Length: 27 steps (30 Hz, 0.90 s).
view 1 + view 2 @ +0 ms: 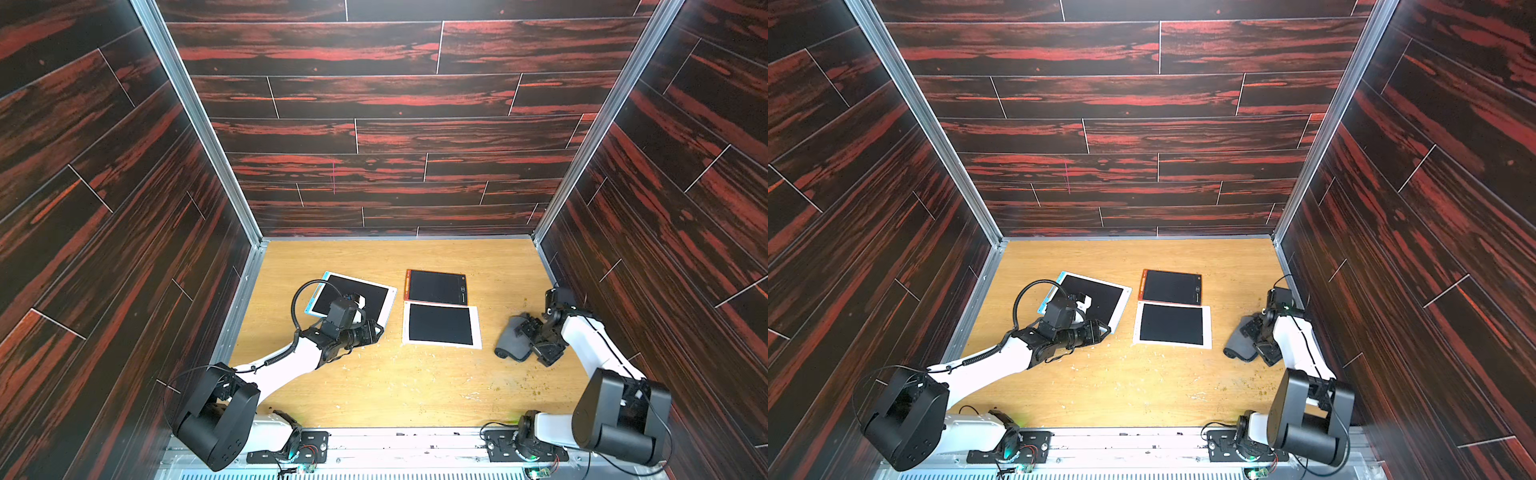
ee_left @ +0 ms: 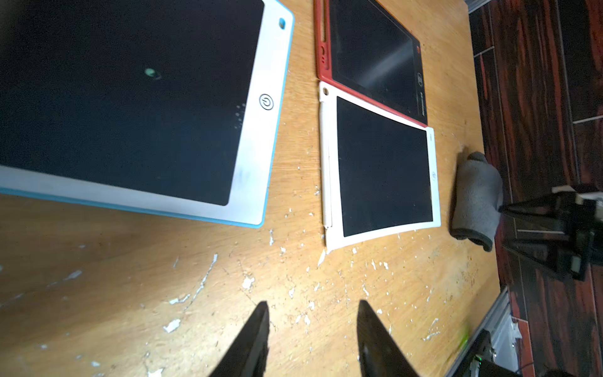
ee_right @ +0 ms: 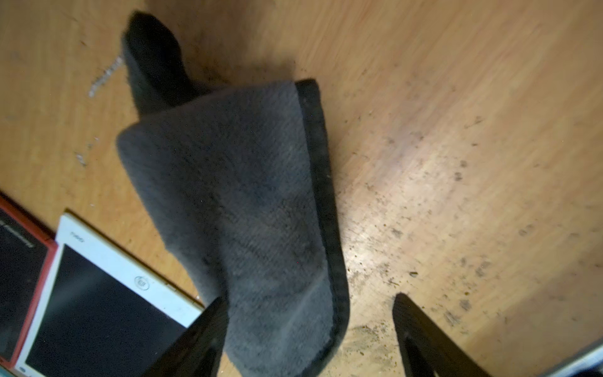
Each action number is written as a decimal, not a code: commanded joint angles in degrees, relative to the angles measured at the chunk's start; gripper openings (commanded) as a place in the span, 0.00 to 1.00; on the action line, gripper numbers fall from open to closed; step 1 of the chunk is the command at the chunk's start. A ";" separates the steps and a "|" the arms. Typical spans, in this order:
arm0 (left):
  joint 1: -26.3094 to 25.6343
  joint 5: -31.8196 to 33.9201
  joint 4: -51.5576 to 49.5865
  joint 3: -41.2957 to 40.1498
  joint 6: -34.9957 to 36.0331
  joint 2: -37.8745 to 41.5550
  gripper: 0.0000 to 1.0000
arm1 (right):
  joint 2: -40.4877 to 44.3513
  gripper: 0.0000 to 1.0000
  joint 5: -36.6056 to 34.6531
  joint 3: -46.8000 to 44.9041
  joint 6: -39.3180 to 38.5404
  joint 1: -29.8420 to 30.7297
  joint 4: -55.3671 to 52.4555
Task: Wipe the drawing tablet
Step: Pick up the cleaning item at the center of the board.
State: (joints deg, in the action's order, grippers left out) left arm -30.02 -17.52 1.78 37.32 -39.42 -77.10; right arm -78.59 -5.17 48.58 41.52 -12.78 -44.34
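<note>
- The light wooden tabletop (image 1: 415,386), scuffed with white flecks, carries three drawing tablets with dark screens.
- The white-framed, blue-edged drawing tablet (image 1: 374,293) lies askew towards the left arm's side, with a small green smudge (image 2: 150,72) on its screen.
- The red-framed drawing tablet (image 1: 436,286) lies mid-table towards the back wall. The all-white drawing tablet (image 1: 440,324) touches its nearer edge.
- The left gripper (image 2: 313,313) hangs over bare wood just beside the blue-edged tablet's near corner. Its fingers are spread, with nothing between them.
- The folded grey terry cloth (image 3: 235,196) lies on the table beside the all-white tablet, on the right arm's side.
- The right gripper (image 3: 308,306) hangs over the cloth's end with fingers wide apart. One finger is above the fabric and the other stands clear of it.
</note>
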 commanded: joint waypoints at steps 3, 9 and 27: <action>-0.20 -1.38 0.77 1.30 2.24 0.22 0.45 | -5.79 0.80 3.05 -0.31 -1.06 0.55 4.96; -0.18 -1.43 0.81 0.52 2.57 -0.11 0.45 | -11.58 0.79 3.84 1.14 -2.18 3.00 6.62; -0.17 0.64 -0.10 -0.67 1.40 2.67 0.45 | -25.33 0.27 0.05 6.23 -3.34 7.41 7.16</action>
State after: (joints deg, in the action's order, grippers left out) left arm -30.02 -17.93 2.90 37.34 -38.41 -76.86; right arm -99.04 -0.60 57.63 38.46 -5.06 -37.32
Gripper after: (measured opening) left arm 0.453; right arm 0.299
